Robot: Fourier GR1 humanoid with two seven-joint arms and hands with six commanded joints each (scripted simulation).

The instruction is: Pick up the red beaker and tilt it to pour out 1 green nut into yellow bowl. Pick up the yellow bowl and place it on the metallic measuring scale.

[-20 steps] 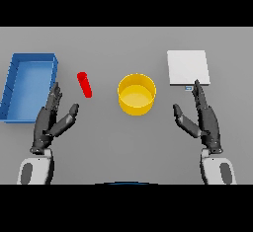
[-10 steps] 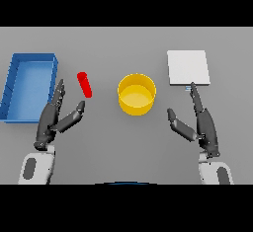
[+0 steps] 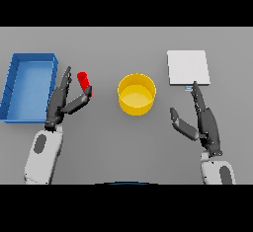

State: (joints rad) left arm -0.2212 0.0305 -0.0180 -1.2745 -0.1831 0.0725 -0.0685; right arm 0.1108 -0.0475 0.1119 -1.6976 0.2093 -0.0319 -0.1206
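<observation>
I see the left hand [image 3: 63, 102] left of centre, fingers straight and spread, thumb tip at the red beaker [image 3: 84, 83], gripping nothing. Beaker stands upright on the table between blue tray [image 3: 15, 85] and yellow bowl [image 3: 137, 94], mid-frame. Scale [image 3: 187, 67] upper right. Right hand [image 3: 205, 122] lower right, open, empty, fingertip near the scale's edge.

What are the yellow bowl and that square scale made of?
The yellow bowl looks like plastic: one even bright colour, smooth, no glints. The measuring scale looks like pale brushed metal, flat, light grey and matte, though painted plastic would look the same.
</observation>
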